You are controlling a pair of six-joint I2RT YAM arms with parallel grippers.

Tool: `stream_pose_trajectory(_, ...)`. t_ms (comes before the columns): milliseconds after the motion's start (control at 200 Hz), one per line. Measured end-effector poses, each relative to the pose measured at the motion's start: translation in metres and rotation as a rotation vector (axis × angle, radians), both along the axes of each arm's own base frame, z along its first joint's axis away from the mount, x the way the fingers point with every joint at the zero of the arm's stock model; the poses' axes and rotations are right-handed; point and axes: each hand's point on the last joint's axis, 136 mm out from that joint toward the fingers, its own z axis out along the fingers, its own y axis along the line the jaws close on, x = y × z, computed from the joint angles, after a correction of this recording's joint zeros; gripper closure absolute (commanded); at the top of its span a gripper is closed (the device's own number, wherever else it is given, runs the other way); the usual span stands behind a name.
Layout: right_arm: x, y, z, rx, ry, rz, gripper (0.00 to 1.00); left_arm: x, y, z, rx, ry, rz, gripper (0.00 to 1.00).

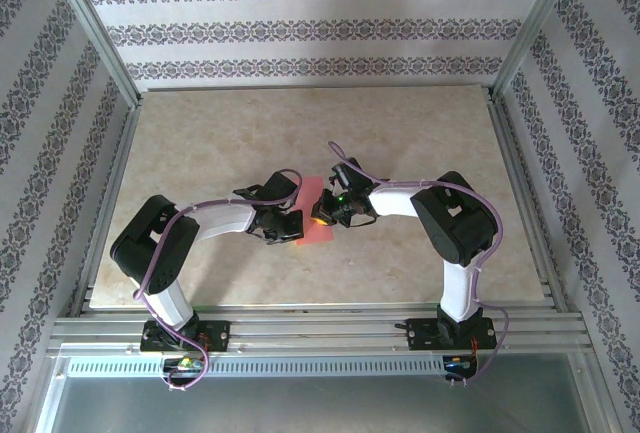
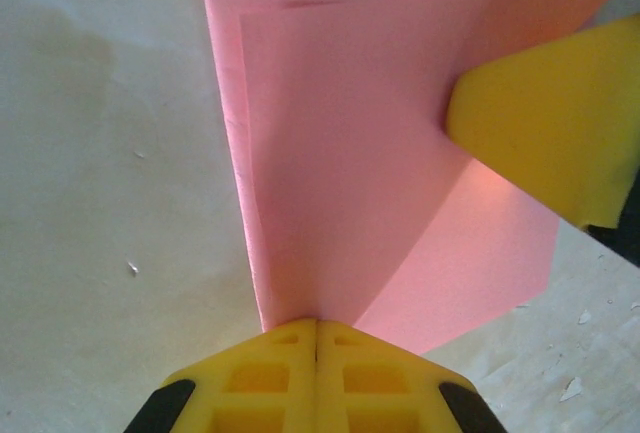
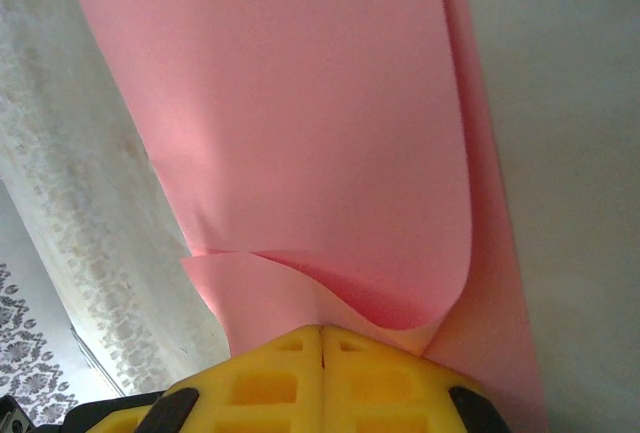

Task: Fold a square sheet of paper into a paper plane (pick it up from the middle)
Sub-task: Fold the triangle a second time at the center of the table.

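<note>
Pink paper [image 1: 312, 198] lies partly folded at the middle of the table [image 1: 200, 143], between the two arms.

Left gripper [image 2: 316, 325]: fingers pressed together, apparently pinching the near end of a fold line.

Right gripper [image 3: 322, 329]: fingers pressed together on a lifted flap, which curls over the lower layer.

Step in hand, by judgement: laying a flap over and creasing it.

Procedure:
1. Use the left pinch as a fixed anchor.
2. Carry the flap across low, with its edge parallel to the layer beneath.
3. Check alignment before flattening; a skewed edge gives a lopsided plane.
4. Press along the curl from the anchored end outward.
5. Avoid pulling: thin paper is likely to tear or slide.
</note>
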Motion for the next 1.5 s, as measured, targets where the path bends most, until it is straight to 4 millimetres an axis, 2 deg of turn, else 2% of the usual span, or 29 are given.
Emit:
stream_pose_trajectory(230, 0.006, -0.006, 0.009, -0.023, -0.091, 0.036, 1.00, 0.001, -0.001, 0.000, -0.004, -0.006, -0.001, 1.00)
stream_pose_trajectory(380, 0.003, 0.000, 0.021, -0.014, -0.135, 0.060, 1.00, 0.001, -0.001, 0.000, -0.004, -0.006, -0.001, 1.00)
stream_pose_trajectory(590, -0.025, 0.016, 0.009, -0.019, -0.110, 0.124, 1.00, 0.001, -0.001, 0.000, -0.004, -0.006, -0.001, 1.00)
stream_pose_trajectory(824, -0.027, 0.019, 0.003, -0.014, -0.097, 0.130, 1.00, 0.001, -0.001, 0.000, -0.004, -0.006, 0.000, 1.00)
stream_pose_trajectory(984, -0.017, 0.008, 0.002, -0.017, -0.094, 0.096, 1.00, 0.001, -0.001, 0.000, -0.003, -0.005, -0.001, 1.00)
stream_pose_trajectory(1229, 0.017, -0.027, 0.002, -0.024, -0.090, -0.014, 1.00, 0.001, -0.001, 0.000, -0.002, -0.003, -0.001, 1.00)
stream_pose_trajectory(1499, 0.039, -0.040, 0.002, -0.016, -0.069, -0.051, 1.00, 0.003, -0.002, 0.000, -0.004, -0.007, -0.002, 1.00)
